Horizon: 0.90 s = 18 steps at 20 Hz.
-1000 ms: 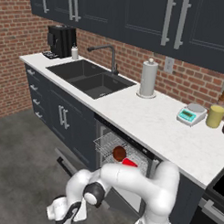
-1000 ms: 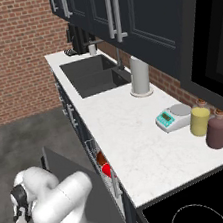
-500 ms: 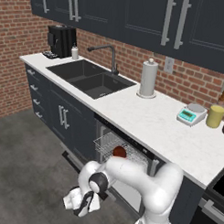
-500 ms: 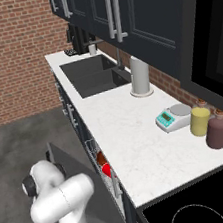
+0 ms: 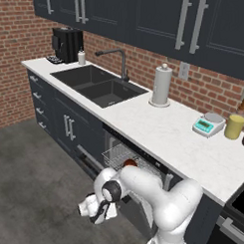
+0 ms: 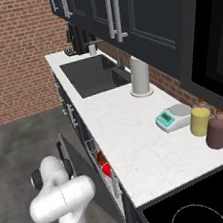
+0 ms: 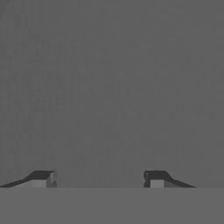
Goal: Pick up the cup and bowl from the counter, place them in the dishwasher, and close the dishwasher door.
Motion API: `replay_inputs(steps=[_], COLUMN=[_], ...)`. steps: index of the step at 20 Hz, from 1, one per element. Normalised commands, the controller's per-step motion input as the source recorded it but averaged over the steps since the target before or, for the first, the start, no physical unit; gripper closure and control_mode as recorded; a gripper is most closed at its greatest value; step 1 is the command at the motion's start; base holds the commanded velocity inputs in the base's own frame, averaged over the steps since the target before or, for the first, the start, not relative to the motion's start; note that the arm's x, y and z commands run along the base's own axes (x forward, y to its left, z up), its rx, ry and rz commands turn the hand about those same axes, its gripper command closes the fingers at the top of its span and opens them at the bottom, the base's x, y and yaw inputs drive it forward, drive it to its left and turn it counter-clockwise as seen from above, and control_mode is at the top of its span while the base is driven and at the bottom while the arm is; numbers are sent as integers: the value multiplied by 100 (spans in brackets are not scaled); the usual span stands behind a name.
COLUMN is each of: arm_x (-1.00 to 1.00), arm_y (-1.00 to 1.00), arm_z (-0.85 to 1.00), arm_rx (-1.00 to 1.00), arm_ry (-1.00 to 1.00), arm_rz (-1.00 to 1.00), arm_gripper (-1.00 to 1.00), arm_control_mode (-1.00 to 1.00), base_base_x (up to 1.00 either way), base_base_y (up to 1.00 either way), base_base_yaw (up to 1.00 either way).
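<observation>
Pincer (image 7: 99, 178) spread wide, empty, facing blank grey; arm hides most of dishwasher door (image 6: 75, 165); cup (image 6: 107, 171) half-hidden.

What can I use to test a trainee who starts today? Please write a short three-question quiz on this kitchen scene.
1. True or false: the small red tapered plastic cup sits in the white wire rack of the dishwasher.
2. Choose one: the gripper is A) open and empty, B) shut on the cup, C) shut on a bowl.
3. Short answer: what stands on the white marble-like counter between the white paper towel roll and the yellow cylindrical jar?

Key: 1 true. 2 A. 3 the teal-and-white kitchen scale.
</observation>
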Motion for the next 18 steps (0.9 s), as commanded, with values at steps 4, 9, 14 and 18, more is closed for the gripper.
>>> replay_inputs(steps=[4, 9, 14, 18], arm_x=[100, 100, 100, 100], arm_y=[-100, -100, -99, -97], arm_z=[27, 17, 0, -11], arm_rx=[0, 0, -1, 0], arm_ry=[9, 10, 17, 20], arm_rz=[0, 3, 7, 9], arm_gripper=[-100, -100, -100, -100], arm_control_mode=[-100, -100, -100, -100], base_base_x=[0, 0, 0, 0], base_base_y=[0, 0, 0, 0], base_base_yaw=[0, 0, 0, 0])
